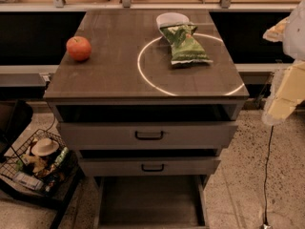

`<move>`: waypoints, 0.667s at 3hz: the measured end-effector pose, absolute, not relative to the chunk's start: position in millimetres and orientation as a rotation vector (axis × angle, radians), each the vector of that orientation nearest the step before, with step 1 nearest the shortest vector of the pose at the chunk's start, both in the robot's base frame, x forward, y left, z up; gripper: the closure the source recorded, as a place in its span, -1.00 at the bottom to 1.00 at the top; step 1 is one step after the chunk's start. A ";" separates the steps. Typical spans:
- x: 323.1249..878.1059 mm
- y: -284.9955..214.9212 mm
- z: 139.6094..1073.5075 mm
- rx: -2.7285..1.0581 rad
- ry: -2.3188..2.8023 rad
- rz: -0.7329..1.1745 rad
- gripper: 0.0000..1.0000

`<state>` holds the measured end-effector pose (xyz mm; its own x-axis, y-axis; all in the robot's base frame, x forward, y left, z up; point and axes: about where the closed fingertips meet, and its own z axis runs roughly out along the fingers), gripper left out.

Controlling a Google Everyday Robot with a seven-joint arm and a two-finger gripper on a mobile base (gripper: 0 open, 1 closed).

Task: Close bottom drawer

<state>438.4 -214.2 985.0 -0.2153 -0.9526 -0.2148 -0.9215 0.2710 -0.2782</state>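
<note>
While the bottom drawer (150, 197) stands pulled out, my gripper (286, 95) hangs at the right edge, well apart; it is open.

bottom drawer (150, 199) pulled out – lower centre | pincer (283, 99) – right edge, well apart | apple (78, 48), chip bag (186, 44) on surface (109, 75)

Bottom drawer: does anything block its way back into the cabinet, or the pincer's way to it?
Nothing visible does. The bottom drawer lies pulled out, its tray bare; the pincer hangs at the right edge, beside the cabinet.
</note>
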 end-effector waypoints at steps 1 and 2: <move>438.4 -214.2 985.0 -1.708 2.208 -0.128 -1.00; 435.0 -218.1 974.7 -1.703 2.177 -0.101 -1.00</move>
